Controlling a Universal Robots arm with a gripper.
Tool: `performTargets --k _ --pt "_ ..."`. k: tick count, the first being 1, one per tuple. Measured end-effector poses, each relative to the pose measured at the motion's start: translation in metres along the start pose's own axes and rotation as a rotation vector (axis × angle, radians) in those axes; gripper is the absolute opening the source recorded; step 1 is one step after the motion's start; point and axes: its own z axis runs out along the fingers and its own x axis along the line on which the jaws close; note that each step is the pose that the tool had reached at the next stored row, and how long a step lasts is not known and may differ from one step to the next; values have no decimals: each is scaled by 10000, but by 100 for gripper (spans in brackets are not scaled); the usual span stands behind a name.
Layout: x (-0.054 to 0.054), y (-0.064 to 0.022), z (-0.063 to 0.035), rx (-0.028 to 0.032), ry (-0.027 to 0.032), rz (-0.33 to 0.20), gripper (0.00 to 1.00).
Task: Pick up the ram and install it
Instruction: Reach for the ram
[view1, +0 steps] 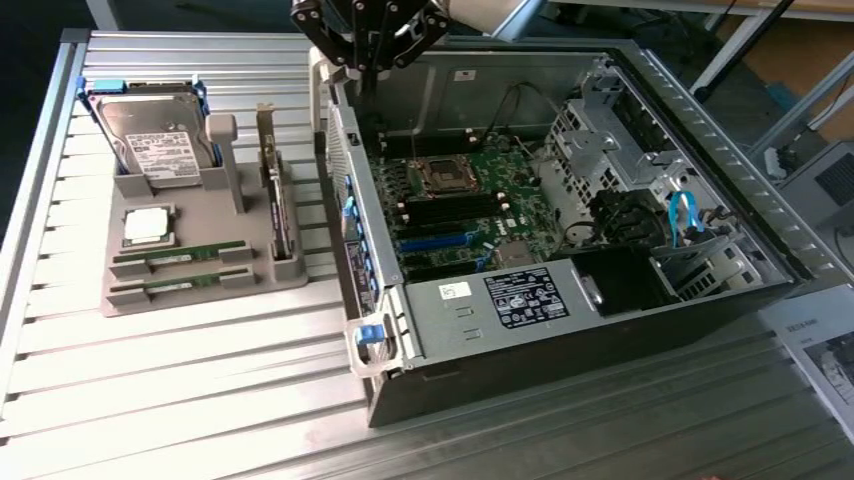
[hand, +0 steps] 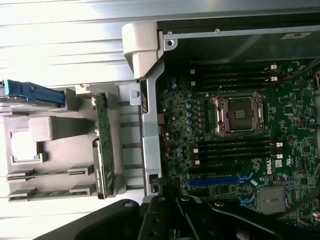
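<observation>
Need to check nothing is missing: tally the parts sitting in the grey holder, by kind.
hard drive: 1
processor chip: 1
ram sticks: 2
expansion card: 1
Total: 5

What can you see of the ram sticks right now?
Two slim green ram sticks, alike, sit parallel, side by side, in slots of the grey holder, each end between grey posts. Neither is held. The holder stands on the slatted table, at the exterior view's left of the open computer case. The square silver processor chip lies next to them in the holder. The gripper hangs over the case, apart from both.
</observation>
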Motion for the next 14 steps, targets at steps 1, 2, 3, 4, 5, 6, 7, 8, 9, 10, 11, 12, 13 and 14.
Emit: performTargets --k 1,2,3,4,5,6,7,8,9,10,11,12,13,14 --pt "22 -2 0 0 0 -4 10" --pt "44 -3 -1 -1 0 -7 10" --pt "65 -4 -2 -1 1 -11 10" --pt "93 -6 -2 -2 0 -16 10" --pt "128 -9 -3 -1 1 -22 10" --pt "152 -10 -4 -2 1 -26 10" --pt "176 -12 -5 -1 1 -30 10" --pt "207 -14 -5 -1 1 -35 10" --pt "231 -15 -6 -2 2 -39 10" --pt "260 -17 -7 -1 2 -46 10" --pt "286 -19 -7 -2 2 -51 10" --pt "303 -20 -8 -2 2 -56 10" --pt "315 -21 -8 -2 2 -61 10" --pt "334 -22 -9 -2 3 -68 10"
